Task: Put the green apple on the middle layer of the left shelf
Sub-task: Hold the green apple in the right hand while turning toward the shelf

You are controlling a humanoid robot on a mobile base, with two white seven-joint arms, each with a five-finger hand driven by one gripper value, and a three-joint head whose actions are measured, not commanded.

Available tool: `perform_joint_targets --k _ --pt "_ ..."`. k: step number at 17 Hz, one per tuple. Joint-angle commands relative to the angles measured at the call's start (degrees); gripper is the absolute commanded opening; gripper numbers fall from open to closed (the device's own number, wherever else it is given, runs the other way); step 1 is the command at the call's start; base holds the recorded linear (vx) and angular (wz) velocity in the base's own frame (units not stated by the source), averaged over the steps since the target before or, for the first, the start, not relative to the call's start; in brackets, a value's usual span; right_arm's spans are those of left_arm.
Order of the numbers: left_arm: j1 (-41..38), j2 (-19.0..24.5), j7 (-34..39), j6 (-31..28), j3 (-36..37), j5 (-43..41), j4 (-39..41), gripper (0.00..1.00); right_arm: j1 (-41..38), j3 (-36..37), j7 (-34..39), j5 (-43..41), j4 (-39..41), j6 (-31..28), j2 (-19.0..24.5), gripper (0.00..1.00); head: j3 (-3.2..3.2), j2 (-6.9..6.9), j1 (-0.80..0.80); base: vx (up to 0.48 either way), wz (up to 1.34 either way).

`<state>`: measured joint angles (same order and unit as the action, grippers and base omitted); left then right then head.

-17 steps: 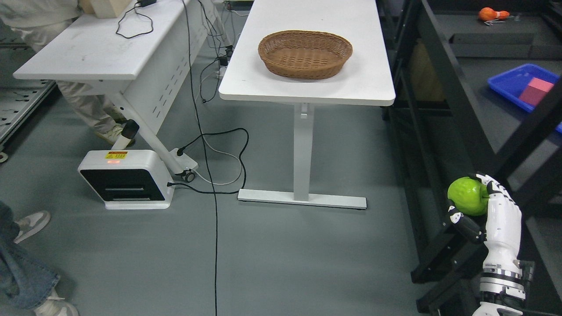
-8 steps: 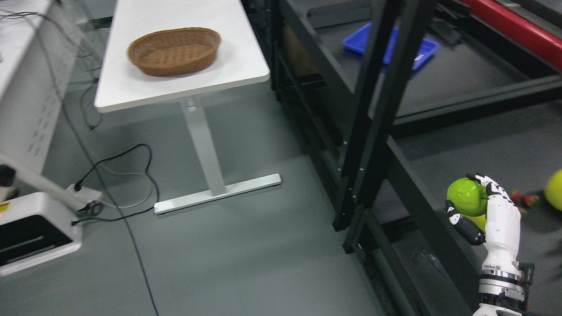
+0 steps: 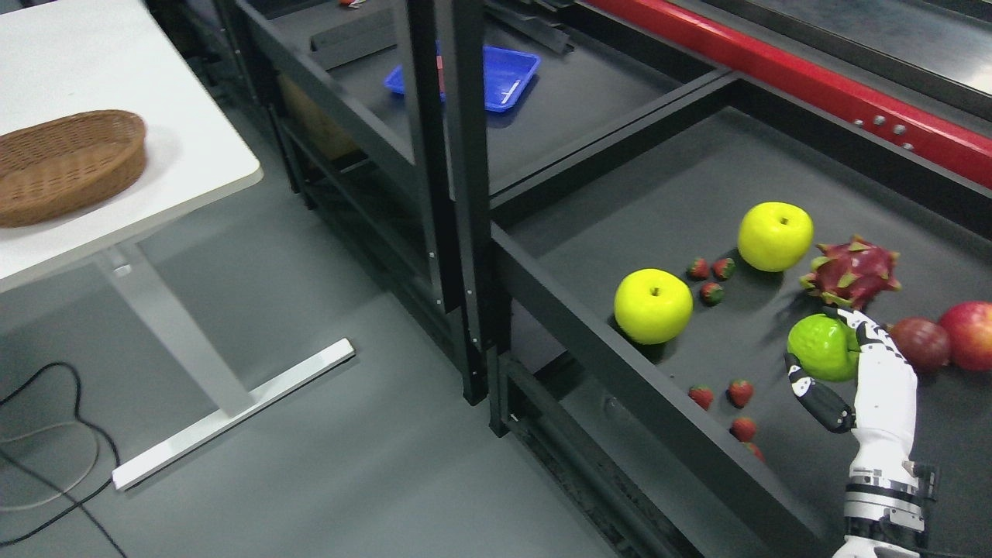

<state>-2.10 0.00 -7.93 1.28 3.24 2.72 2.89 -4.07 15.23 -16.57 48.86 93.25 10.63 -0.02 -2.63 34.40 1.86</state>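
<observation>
My right hand point(image 3: 841, 372), white with black joints, comes up from the lower right corner and is shut on a green apple point(image 3: 821, 347). The apple is held up above a dark shelf layer point(image 3: 620, 209) that carries other fruit. A black upright post point(image 3: 446, 178) divides this shelf bay from another bay to the left, where a blue tray point(image 3: 480, 74) lies. My left hand does not show.
On the shelf lie two yellow apples point(image 3: 653, 305) point(image 3: 775, 236), a dragon fruit point(image 3: 851, 271), a red apple, a dark red round fruit, and several small strawberries point(image 3: 709, 279). A wicker basket point(image 3: 66, 164) sits on a white table point(image 3: 155, 93) at the left. A red beam point(image 3: 814, 81) runs behind.
The whole picture has swung right, so the camera turned: table and basket slid left and the fruit shelf came into view. The hand keeps the apple at the same spot in the picture.
</observation>
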Motion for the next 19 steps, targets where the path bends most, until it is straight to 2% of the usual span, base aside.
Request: perform_joint_targets --k 1,19 --pt "0.0 1.0 -0.1 0.1 0.0 0.0 0.0 1.0 -0.1 -0.1 -0.1 0.0 0.0 0.0 -1.0 0.0 0.0 0.0 0.0 0.048 -0.67" --pt "0.0 1.0 -0.1 0.1 0.0 0.0 0.0 1.0 -0.3 -0.3 -0.7 0.0 -0.1 0.0 -1.0 0.0 0.0 -0.01 0.0 0.072 -0.4"
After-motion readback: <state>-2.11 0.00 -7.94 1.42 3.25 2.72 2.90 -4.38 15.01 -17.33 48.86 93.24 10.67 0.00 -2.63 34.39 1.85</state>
